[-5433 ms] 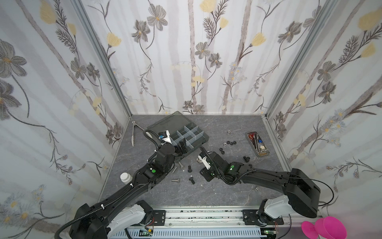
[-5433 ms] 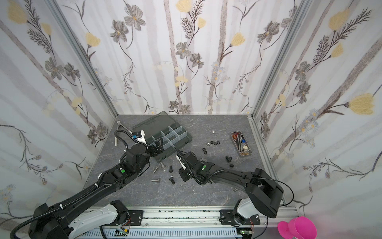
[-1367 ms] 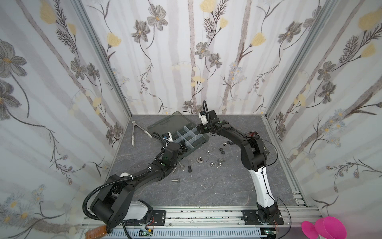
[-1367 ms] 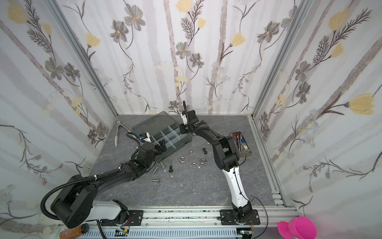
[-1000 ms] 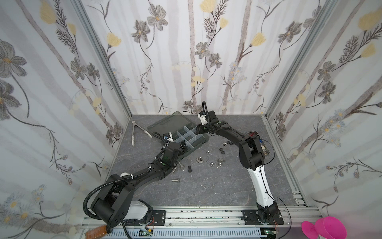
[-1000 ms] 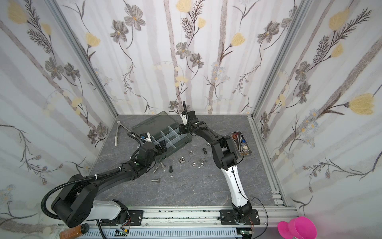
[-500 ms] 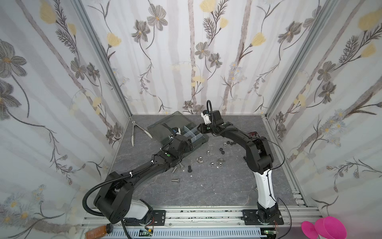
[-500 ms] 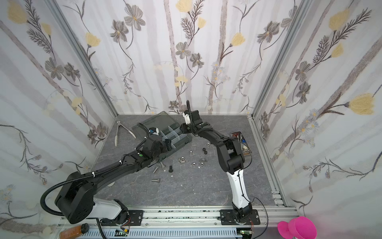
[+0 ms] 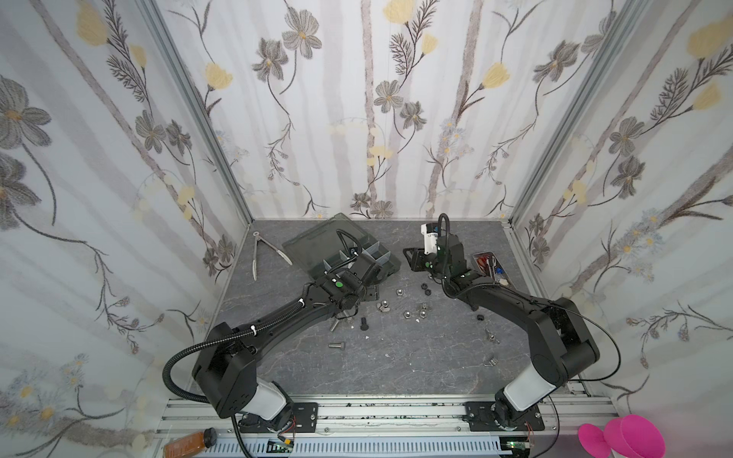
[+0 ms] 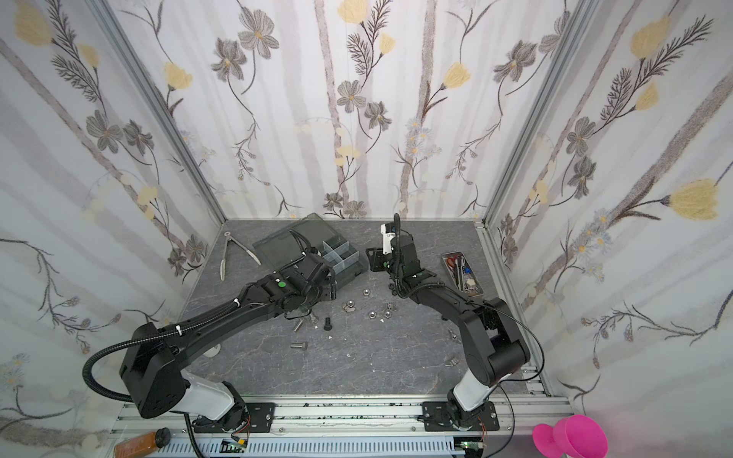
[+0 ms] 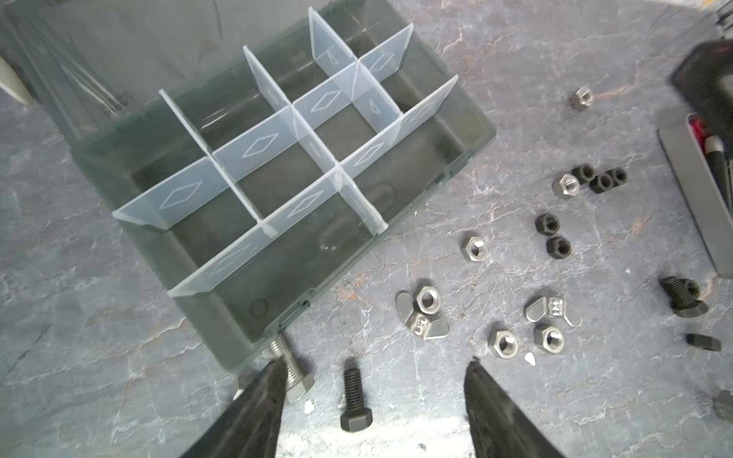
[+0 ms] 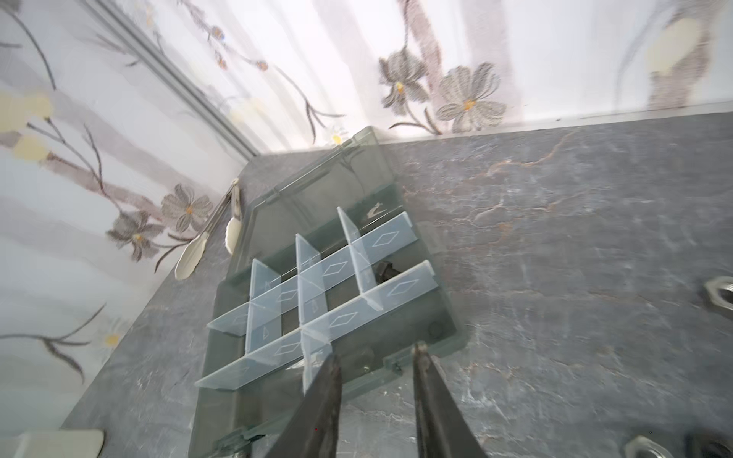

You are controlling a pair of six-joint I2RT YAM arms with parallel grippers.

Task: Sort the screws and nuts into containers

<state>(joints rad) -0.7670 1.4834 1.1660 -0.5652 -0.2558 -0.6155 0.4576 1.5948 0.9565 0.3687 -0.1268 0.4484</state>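
The dark smoky-grey organizer box [image 9: 384, 259] [image 10: 349, 259] lies open at the back, its containers split by pale dividers [image 11: 254, 148]. A black screw [image 12: 385, 272] rests in one compartment. My left gripper [image 11: 375, 366] [image 9: 351, 313] is open just in front of the box, its fingers well above the table. A silver screw [image 11: 288, 370] lies on the table by the box corner. Silver nuts [image 11: 474, 248] [image 9: 399, 292] and black nuts [image 11: 546, 223] [image 9: 425, 287] are scattered to the right. My right gripper [image 12: 377, 353] [image 9: 412, 259] hovers by the box's right edge, slightly open and empty.
Long metal tongs [image 9: 258, 253] lie at the back left. The narrow tool tray [image 9: 490, 267] stands at the right. Two wing nuts [image 11: 422, 319] sit among the hex nuts. Another silver screw [image 9: 336, 345] lies further forward, with small metal bits [image 9: 492, 337] near the right arm.
The right gripper drew back from over the box to its right side and its jaws parted a little. The left gripper's jaws narrowed well above the table.
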